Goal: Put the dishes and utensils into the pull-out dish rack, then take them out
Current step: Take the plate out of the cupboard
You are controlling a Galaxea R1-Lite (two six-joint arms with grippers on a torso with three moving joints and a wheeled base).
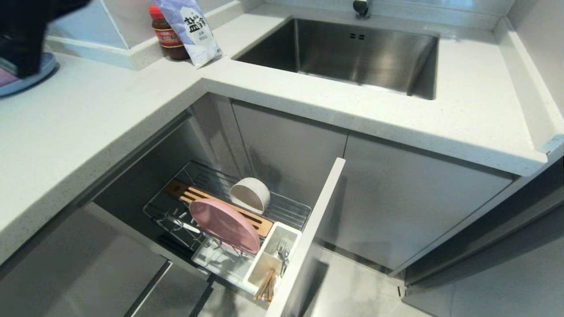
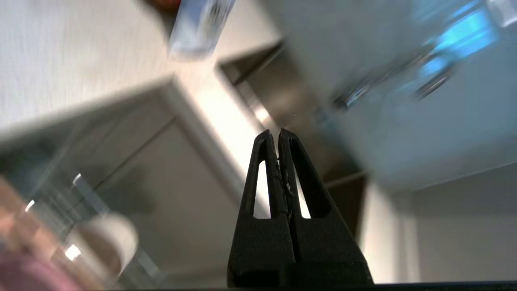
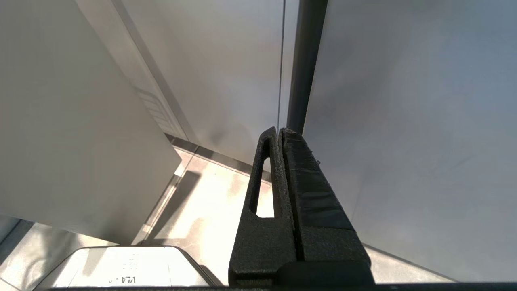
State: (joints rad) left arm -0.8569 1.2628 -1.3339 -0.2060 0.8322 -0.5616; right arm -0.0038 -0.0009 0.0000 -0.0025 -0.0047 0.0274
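- The tabletop (image 1: 110,119), white and speckled, wraps in an L from 9 o'clock round to 3 o'clock in the head view.
- A steel sink (image 1: 348,53) is sunk into it at 12 o'clock.
- The rack (image 1: 282,211) stands pulled out under the tabletop at 6 o'clock, its pale front panel (image 1: 308,237) on the 3 o'clock side.
- A pink plate (image 1: 224,224) stands tilted on edge among the prongs in the middle of the rack.
- A cream bowl (image 1: 250,194) lies on its side just at 1 o'clock of the plate, beside the wooden strip (image 1: 207,200).
- A white cutlery holder (image 1: 272,259) sits against the panel at the rack's 5 o'clock corner; the fork (image 1: 282,253) stands in its rear cell, the chopsticks (image 1: 265,285) in its front cell.
- A salt bag (image 1: 189,28) leans on a red-capped jar (image 1: 169,37) at 11 o'clock.
- The left arm (image 1: 24,35) shows dark at the 10 o'clock corner, over a blue plate (image 1: 31,75).
- The left end effector (image 2: 278,133) is closed on nothing, in the air above the tabletop edge; that view is blurred.
- The right end effector (image 3: 279,131) is closed and empty, pointing at grey cabinet fronts and floor.
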